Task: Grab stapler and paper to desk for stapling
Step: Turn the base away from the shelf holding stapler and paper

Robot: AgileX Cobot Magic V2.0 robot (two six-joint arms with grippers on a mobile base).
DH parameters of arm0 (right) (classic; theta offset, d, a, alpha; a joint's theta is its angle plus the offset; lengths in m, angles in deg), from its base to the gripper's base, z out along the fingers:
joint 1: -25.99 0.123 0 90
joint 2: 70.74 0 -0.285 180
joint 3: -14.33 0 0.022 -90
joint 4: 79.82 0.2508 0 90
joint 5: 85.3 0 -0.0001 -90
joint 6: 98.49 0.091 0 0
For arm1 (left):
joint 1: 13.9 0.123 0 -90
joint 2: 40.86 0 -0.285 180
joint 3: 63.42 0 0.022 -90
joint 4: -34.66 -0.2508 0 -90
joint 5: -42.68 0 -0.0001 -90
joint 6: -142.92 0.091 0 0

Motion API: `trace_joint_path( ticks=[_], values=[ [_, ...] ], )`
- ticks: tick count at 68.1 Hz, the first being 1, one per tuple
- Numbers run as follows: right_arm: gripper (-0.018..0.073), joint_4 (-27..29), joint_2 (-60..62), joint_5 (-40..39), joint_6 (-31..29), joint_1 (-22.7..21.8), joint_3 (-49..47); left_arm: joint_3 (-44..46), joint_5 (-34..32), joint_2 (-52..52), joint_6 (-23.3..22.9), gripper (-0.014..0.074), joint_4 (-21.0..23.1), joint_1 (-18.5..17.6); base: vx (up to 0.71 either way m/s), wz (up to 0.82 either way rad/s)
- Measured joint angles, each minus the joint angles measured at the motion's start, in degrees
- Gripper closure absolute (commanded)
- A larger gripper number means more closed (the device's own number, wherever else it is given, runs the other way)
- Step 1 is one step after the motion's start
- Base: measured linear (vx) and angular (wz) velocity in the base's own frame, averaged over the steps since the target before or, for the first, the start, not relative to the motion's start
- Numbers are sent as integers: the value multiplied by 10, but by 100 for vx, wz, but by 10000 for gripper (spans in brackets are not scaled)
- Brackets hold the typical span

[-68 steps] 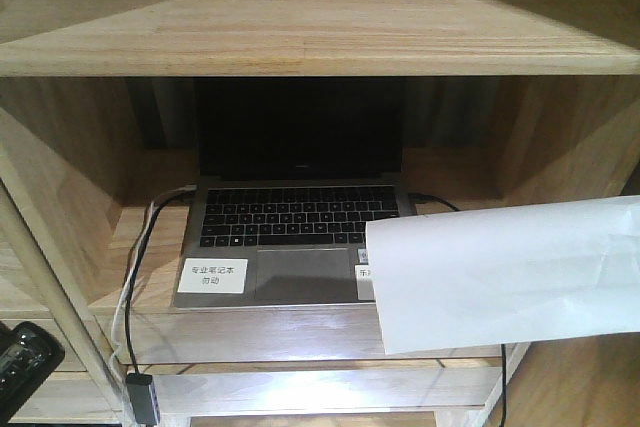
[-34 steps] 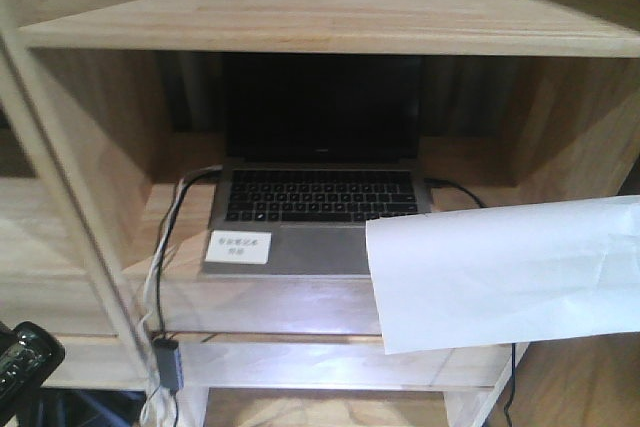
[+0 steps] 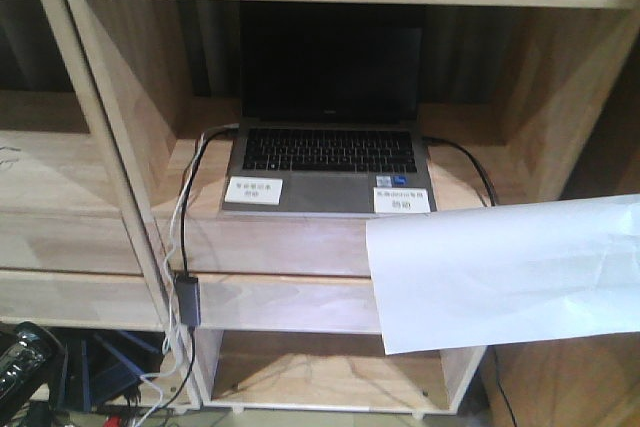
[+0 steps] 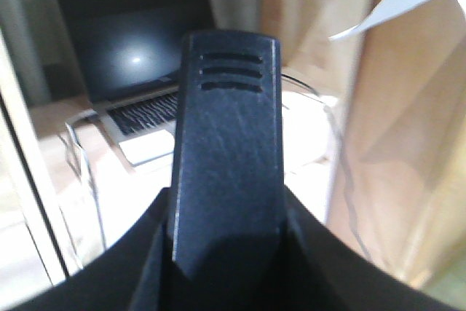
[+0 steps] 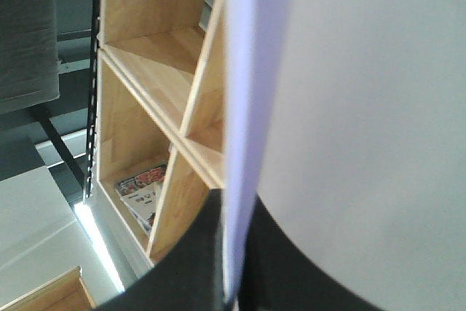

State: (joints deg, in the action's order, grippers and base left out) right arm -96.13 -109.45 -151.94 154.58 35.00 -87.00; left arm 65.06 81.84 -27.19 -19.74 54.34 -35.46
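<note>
Left fingers are closed on the small black stapler. In the left wrist view I see it standing up between them in the middle of the frame, its slotted end uppermost, with a dark finger on either side of its lower part.

Right fingers pinch the plain white sheet of paper along its lower edge in the right wrist view. There the sheet rises from between them and fills the right half of the frame. From the front camera the paper reaches in from the right edge of the frame and lies across the lower right, off any surface. It is faintly creased, and its left edge overlaps the front of the light-wood shelving unit. One corner of it also shows at the upper right of the left wrist view.

Behind both, in the centre of the front view, an open grey laptop with a dark screen sits on a shelf. A small white printed label lies on the left of its palm rest and a second white label on the right. A black cable runs down the shelf's left side to a dark adapter block hanging at the shelf below. At the lower left of the right wrist view, some colourful magazines lean in a bottom compartment.
</note>
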Motion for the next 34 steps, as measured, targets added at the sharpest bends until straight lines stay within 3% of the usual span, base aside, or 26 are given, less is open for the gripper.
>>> trace_joint_path(
  ticks=[18, 34],
  values=[
    [561, 0, 0, 0, 0, 0, 0, 0, 0, 0, 0, 603, 0, 0, -21, 4],
    [561, 0, 0, -1, 0, 0, 0, 0, 0, 0, 0, 603, 0, 0, -12, 24]
  ],
)
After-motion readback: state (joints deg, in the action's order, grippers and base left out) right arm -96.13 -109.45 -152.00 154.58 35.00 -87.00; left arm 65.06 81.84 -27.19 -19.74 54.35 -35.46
